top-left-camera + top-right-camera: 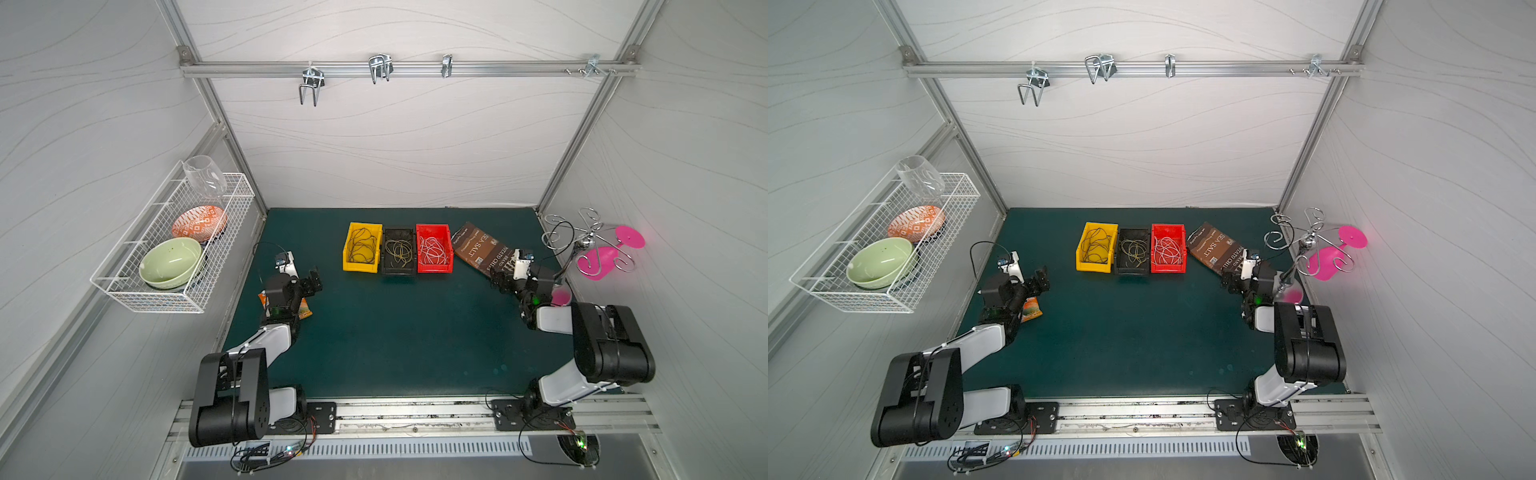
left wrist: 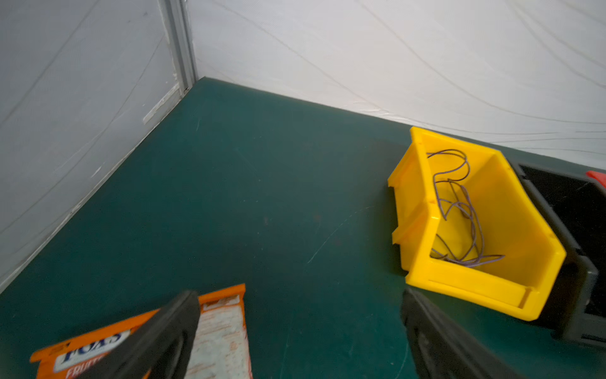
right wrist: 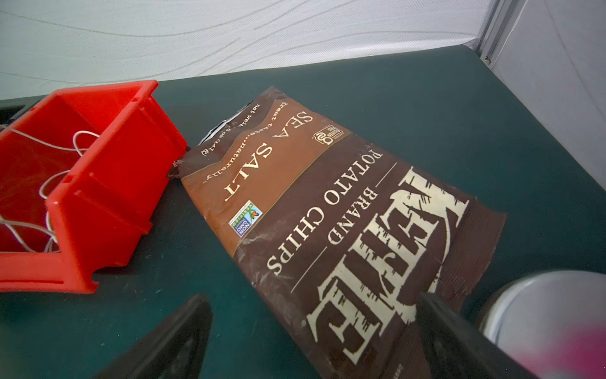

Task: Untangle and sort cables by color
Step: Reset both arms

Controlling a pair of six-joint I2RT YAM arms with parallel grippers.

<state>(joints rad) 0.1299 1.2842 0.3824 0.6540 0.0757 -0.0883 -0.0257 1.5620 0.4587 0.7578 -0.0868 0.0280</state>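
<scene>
In a row on the tabletop: yellow bin holding dark cables, black bin holding olive cables, red bin holding white cables. The left claw and the right claw both stand apart and empty, the latter over the end of a chip bag.

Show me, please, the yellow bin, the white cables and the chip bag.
yellow bin (image 2: 465, 287): left wrist view, on its front lip.
white cables (image 1: 434, 251): in a top view, on the looped strands.
chip bag (image 3: 328, 203): right wrist view, on its printed front.
</scene>
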